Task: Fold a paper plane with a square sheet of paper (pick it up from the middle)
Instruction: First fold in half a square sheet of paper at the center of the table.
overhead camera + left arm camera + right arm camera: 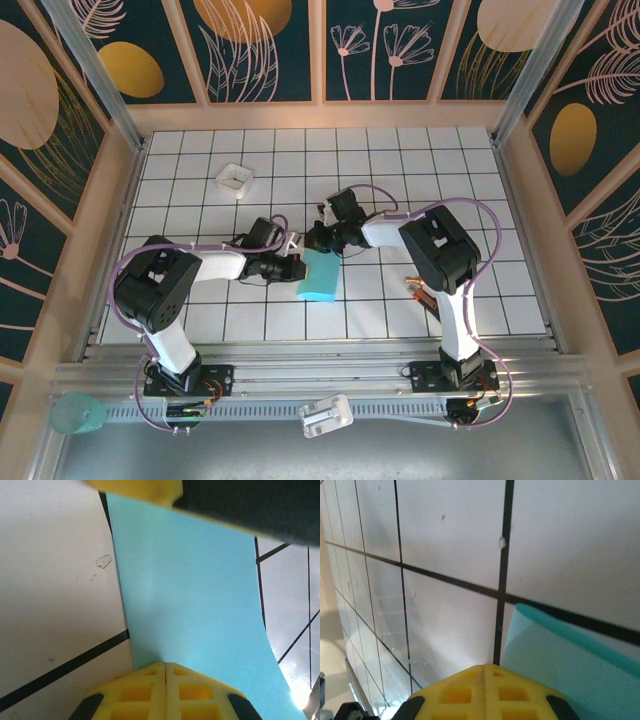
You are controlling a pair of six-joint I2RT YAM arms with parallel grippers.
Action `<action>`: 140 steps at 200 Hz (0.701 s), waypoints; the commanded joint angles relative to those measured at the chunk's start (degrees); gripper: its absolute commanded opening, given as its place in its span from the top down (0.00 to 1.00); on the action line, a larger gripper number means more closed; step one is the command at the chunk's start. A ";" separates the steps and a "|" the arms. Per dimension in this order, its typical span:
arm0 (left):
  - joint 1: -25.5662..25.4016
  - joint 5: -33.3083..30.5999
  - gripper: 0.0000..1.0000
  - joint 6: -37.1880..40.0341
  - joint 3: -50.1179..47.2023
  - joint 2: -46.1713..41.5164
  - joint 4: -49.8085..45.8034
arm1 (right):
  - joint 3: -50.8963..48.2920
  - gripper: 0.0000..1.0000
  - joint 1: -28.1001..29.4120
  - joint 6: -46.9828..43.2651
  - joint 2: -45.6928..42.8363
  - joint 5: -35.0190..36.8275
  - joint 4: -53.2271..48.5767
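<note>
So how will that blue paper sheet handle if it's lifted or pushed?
Probably floppy: the sheet of paper lies bent over in a soft rounded fold, not a sharp crease. Likely light and thin, so a push could skid it across the glossy table. Lifted by one edge, it would likely sag.

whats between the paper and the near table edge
Only bare grid tiles between the paper and the table edge, in the top view.

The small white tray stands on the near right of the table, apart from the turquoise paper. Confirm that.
Not right. The small white tray stands on the far left of the table, as the top external view shows. It is indeed apart from the turquoise paper.
</note>
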 commanded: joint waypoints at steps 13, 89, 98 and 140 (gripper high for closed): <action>-0.44 -9.21 1.00 2.35 -3.65 5.42 -11.41 | 2.08 1.00 -3.68 -1.92 3.82 11.50 -2.35; -0.73 -9.81 1.00 2.53 -3.68 5.38 -11.70 | 6.43 1.00 -5.73 -2.32 6.35 13.35 -4.82; -0.71 -9.94 1.00 2.52 -3.73 5.38 -11.70 | 6.68 1.00 -5.91 -2.32 6.51 13.61 -4.84; -0.77 -10.07 1.00 2.69 -3.70 5.41 -11.81 | 9.47 1.00 -6.39 -2.43 7.89 14.34 -5.94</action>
